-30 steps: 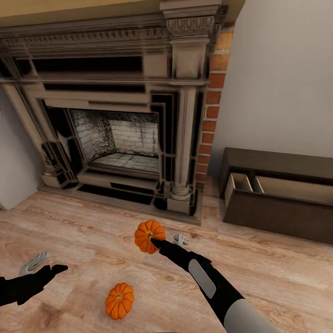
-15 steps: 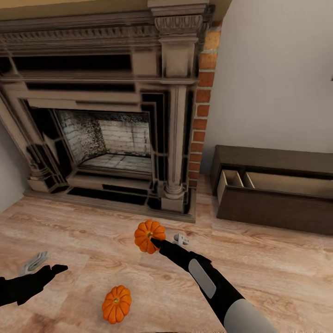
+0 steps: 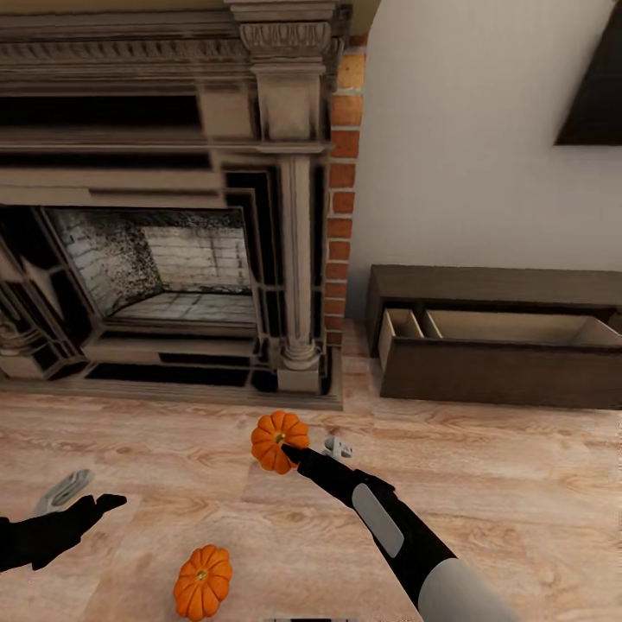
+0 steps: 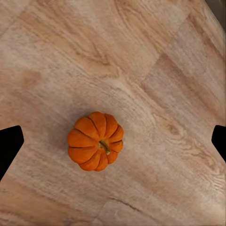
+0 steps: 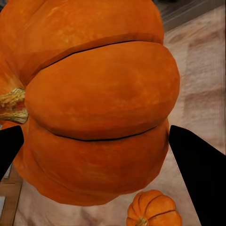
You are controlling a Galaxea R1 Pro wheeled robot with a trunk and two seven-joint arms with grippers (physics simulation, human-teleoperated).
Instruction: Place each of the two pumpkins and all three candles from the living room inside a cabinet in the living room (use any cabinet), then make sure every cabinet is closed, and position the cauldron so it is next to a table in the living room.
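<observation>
Now carrying one pumpkin (image 3: 278, 441) in the right gripper (image 3: 289, 451), jaws clamped on its ribbed sides, held up above the wood floor (image 3: 484, 484) in front of the fireplace (image 3: 173, 216). Seen up close between the finger pads in the right wrist view as the held pumpkin (image 5: 94, 103), stem pointing sideways. Open drawer (image 3: 510, 328) of the dark cabinet (image 3: 501, 345) lying far and to the right of the held pumpkin, pale interior showing, long axis running left to right along the wall. Clearly the right arm's job: nearer to the drawer and already loaded. Probably calls for a swing right and forward until above the drawer, then a release. Second pumpkin (image 3: 202, 580) resting on the floor, near and left, directly under the left gripper (image 3: 82, 501), whose jaws stand wide apart and empty; centred between those fingers as the floor pumpkin (image 4: 95, 141).
</observation>
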